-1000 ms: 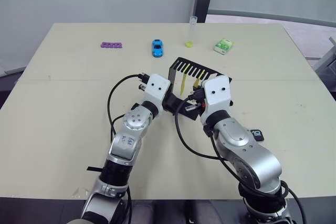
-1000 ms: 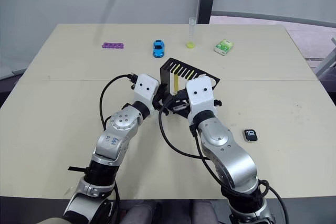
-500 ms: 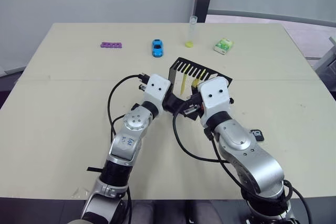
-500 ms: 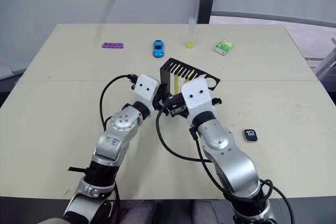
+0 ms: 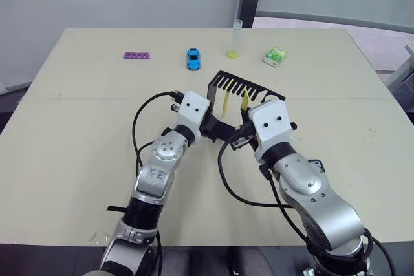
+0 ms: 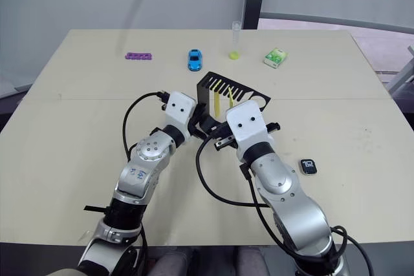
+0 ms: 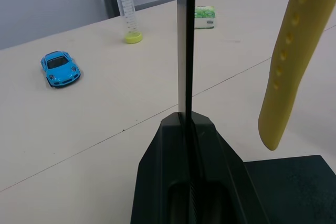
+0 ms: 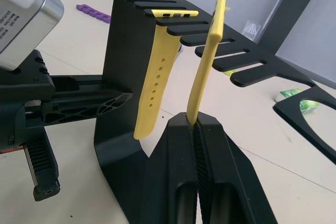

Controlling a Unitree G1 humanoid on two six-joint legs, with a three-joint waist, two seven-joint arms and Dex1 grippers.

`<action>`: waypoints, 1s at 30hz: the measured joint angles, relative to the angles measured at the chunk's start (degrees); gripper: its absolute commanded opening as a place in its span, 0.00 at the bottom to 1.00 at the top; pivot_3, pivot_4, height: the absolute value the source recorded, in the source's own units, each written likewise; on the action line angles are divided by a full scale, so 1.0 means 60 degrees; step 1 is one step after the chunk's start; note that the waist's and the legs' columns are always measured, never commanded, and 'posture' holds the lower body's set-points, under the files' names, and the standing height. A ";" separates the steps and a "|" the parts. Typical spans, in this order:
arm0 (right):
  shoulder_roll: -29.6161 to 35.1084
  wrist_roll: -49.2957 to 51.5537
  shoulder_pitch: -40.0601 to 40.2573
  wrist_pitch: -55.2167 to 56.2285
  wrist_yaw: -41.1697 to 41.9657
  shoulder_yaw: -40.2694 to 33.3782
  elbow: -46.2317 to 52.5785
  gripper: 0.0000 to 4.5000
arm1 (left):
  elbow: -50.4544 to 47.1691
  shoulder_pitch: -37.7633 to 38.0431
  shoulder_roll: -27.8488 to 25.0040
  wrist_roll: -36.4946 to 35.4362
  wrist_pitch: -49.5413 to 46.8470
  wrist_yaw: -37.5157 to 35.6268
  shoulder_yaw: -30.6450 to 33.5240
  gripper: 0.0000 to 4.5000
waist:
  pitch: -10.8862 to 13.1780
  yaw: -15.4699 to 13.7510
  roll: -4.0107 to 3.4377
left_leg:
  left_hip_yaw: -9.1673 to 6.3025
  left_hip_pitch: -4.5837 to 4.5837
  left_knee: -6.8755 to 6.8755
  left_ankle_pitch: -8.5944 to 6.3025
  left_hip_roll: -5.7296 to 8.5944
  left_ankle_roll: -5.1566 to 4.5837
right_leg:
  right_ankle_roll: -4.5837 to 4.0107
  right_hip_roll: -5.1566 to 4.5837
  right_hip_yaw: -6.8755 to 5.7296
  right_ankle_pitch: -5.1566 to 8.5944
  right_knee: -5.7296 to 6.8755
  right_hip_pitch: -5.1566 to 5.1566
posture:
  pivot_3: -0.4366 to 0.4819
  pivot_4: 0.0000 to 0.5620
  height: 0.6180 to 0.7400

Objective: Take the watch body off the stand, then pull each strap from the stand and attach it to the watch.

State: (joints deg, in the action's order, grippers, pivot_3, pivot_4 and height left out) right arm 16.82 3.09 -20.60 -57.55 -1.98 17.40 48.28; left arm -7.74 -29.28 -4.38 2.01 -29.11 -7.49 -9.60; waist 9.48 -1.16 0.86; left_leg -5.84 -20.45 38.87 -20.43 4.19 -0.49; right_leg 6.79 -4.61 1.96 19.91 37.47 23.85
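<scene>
My right gripper (image 8: pixel 198 121) pinches the plain strap's (image 8: pixel 207 59) lower end, strap held upright, while my left gripper (image 7: pixel 186 121) clamps the stand (image 8: pixel 118 72).

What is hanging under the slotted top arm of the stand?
One yellow strap hangs from the stand's slots: the holed strap hangs free, and the plain strap is out of its slot, pinched at its lower end by the right hand. The holed strap's top end is visible at the slots.

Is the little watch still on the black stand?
Off. The watch body lies flat on the table, apart from the stand.
</scene>
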 measured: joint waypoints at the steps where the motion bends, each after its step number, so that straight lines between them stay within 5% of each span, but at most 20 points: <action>1: 0.0091 0.0014 0.0127 0.0001 0.0118 -0.0008 0.0069 0.01 | 0.0031 -0.0008 0.0003 0.0000 0.0024 -0.0009 -0.0004 0.00 | 0.0000 -0.0002 0.0000 | 0.0000 0.0000 0.0000 0.0000 0.0000 0.0000 | 0.0000 0.0000 0.0000 0.0000 -0.0001 0.0000 | 0.48 0.27 1.00; 16: 0.0578 0.2688 0.2538 0.0644 0.3022 -0.2893 0.0964 0.01 | 0.0236 -0.0114 -0.0035 0.0000 0.0134 -0.0041 0.0004 0.00 | 0.0000 -0.0032 0.0001 | -0.0002 0.0001 -0.0001 0.0000 -0.0001 -0.0001 | 0.0000 0.0000 0.0008 0.0000 -0.0008 -0.0010 | 0.48 0.27 1.00; 19: 0.0614 0.2983 0.2611 0.0778 0.3200 -0.2996 0.0962 0.00 | 0.0237 -0.0116 -0.0058 -0.0009 0.0072 -0.0068 0.0020 0.20 | 0.0000 -0.0034 0.0001 | -0.0001 0.0001 -0.0002 0.0000 -0.0001 -0.0001 | 0.0000 0.0000 0.0008 0.0000 -0.0008 -0.0009 | 0.48 0.27 1.00; 22: 0.0738 0.3269 0.2774 0.0925 0.3352 -0.3151 0.0948 0.00 | 0.0197 -0.0040 -0.0210 -0.0101 -0.0061 -0.0267 0.0095 0.51 | 0.0001 -0.0028 0.0001 | -0.0001 0.0001 -0.0006 0.0000 -0.0001 -0.0001 | 0.0000 0.0001 0.0008 0.0000 -0.0009 -0.0008 | 0.48 0.27 1.00; 23: 0.0761 0.3305 0.2784 0.0953 0.3374 -0.3190 0.0946 0.00 | 0.0162 -0.0007 -0.0245 -0.0118 -0.0075 -0.0310 0.0116 0.51 | 0.0001 -0.0023 0.0001 | -0.0001 0.0001 -0.0006 0.0000 -0.0001 0.0000 | 0.0000 0.0001 0.0008 0.0000 -0.0010 -0.0008 | 0.48 0.27 1.00; 24: 0.0839 0.3399 0.2804 0.1016 0.3428 -0.3345 0.0941 0.00 | 0.0060 0.0101 -0.0395 -0.0160 -0.0133 -0.0428 0.0174 0.68 | 0.0000 -0.0020 0.0001 | -0.0001 0.0001 -0.0008 0.0000 -0.0002 0.0000 | 0.0000 0.0001 0.0008 0.0000 -0.0010 -0.0007 | 0.48 0.27 1.00; 25: 0.0976 0.3652 0.2836 0.1083 0.3660 -0.3593 0.0926 0.00 | -0.0289 0.0311 -0.0760 -0.0379 -0.0327 -0.0768 0.0360 0.69 | 0.0001 -0.0008 0.0001 | -0.0001 0.0003 -0.0013 0.0000 -0.0006 0.0000 | 0.0000 0.0003 0.0010 0.0000 -0.0010 -0.0007 | 0.48 0.27 1.00; 28: 0.1312 0.4095 0.2924 0.1252 0.4080 -0.4074 0.0803 0.00 | -0.0849 0.0659 -0.1519 -0.0929 -0.0708 -0.1550 0.0848 0.99 | 0.0003 -0.0008 -0.0002 | -0.0001 0.0004 -0.0021 0.0001 -0.0007 0.0001 | 0.0000 0.0002 0.0010 0.0000 -0.0017 -0.0007 | 0.48 0.27 1.00; 30: 0.1513 0.4492 0.2945 0.1350 0.4403 -0.4390 0.0654 0.00 | -0.1198 0.0879 -0.1995 -0.1456 -0.1007 -0.2190 0.1208 0.99 | 0.0003 -0.0024 -0.0003 | -0.0001 0.0006 -0.0022 0.0001 -0.0006 0.0001 | 0.0000 0.0000 0.0010 0.0000 -0.0019 -0.0011 | 0.48 0.27 1.00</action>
State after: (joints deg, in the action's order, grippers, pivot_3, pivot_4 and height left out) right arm 25.90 30.05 -2.93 -49.45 24.43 -8.94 52.21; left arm -14.93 -24.01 -16.35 -6.72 -35.15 -20.63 -2.35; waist 9.50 -1.30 0.84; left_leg -5.85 -20.42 38.74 -20.43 4.16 -0.49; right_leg 6.79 -4.61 2.02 19.92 37.35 23.78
